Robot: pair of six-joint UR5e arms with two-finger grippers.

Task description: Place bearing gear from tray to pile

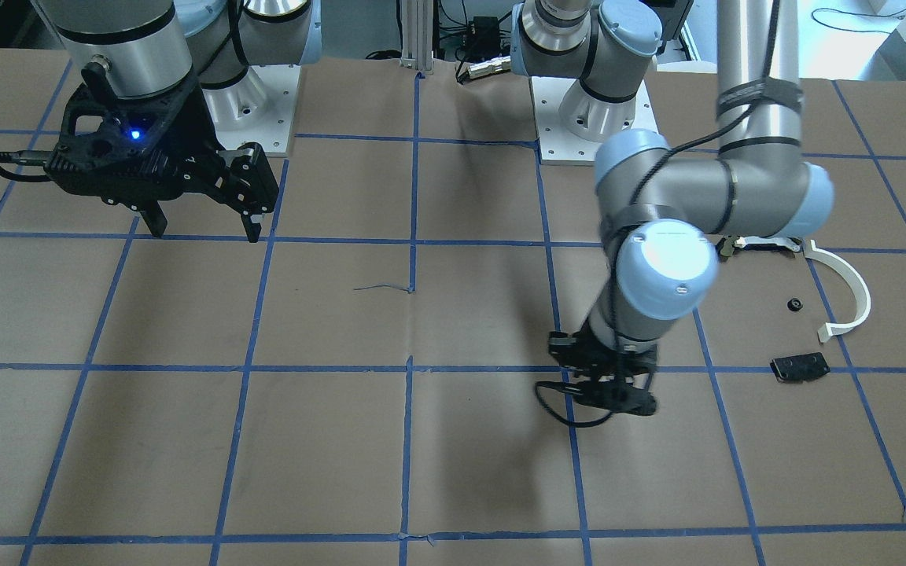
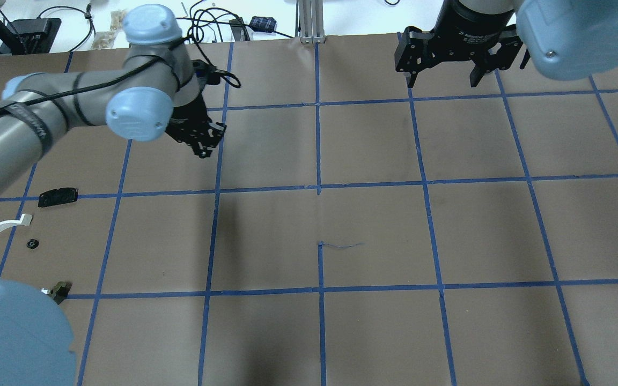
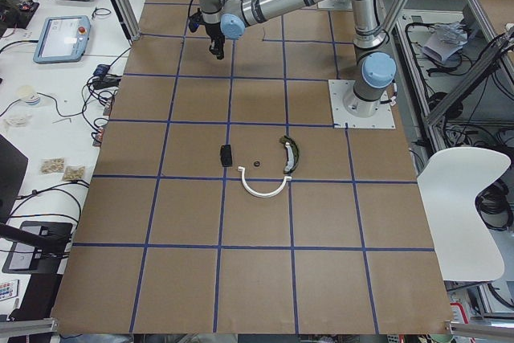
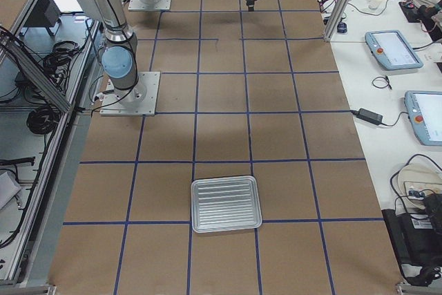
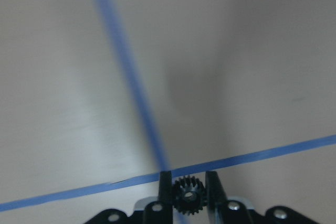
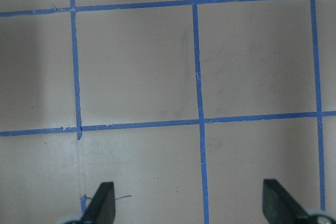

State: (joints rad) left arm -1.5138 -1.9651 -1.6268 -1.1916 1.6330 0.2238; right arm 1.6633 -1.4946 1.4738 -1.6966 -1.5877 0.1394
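The left end effector (image 5: 188, 178), its fingertips hidden under its wrist from the front, pinches a small black toothed bearing gear (image 5: 189, 203) over the brown-papered desk (image 1: 343, 440), well short of the thin white half-ring strip (image 1: 854, 291) of the pile (image 1: 795, 304). Farther back, well apart from the strip, the right end effector (image 6: 191, 203) hangs spread. The ribbed silver tray (image 4: 226, 203) shows only from the right side.

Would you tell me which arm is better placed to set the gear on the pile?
Left. The left tool grips the gear, and the pile lies on that side; the right tool hangs open and empty, far from it.
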